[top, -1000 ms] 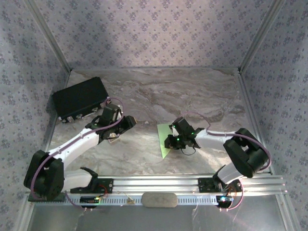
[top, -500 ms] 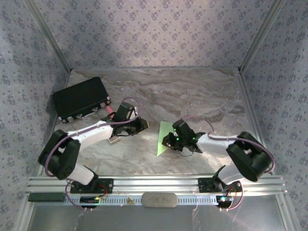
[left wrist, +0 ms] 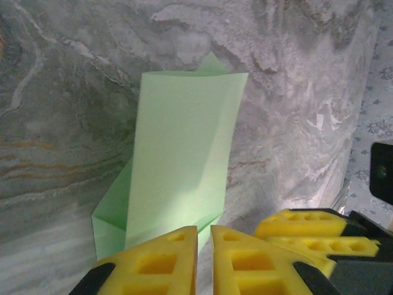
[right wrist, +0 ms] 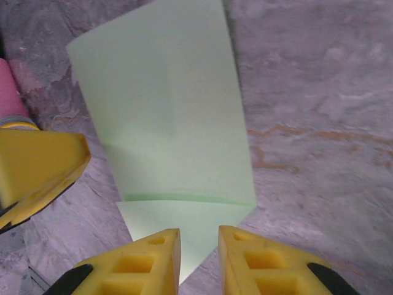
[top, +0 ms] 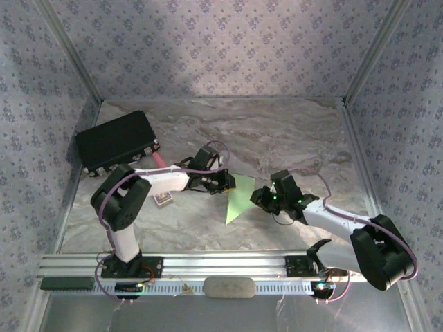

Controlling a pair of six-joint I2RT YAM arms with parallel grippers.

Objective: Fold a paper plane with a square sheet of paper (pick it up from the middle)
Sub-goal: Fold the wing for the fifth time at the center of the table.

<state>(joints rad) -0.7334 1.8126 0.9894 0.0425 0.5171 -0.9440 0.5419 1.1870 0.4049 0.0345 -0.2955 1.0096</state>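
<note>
The folded green paper (top: 237, 200) lies flat on the marbled table (top: 291, 138), between the two grippers and in front of the arms; its folded flaps show in the left wrist view (left wrist: 184, 160). The left gripper (left wrist: 204, 232) sits at one edge of it, closed to a thin slit; I cannot tell whether it nips the sheet. The right gripper (right wrist: 198, 238) stands narrowly parted over the paper's pointed end (right wrist: 172, 123), holding nothing; a black box (top: 114, 142) rests at the far left.
</note>
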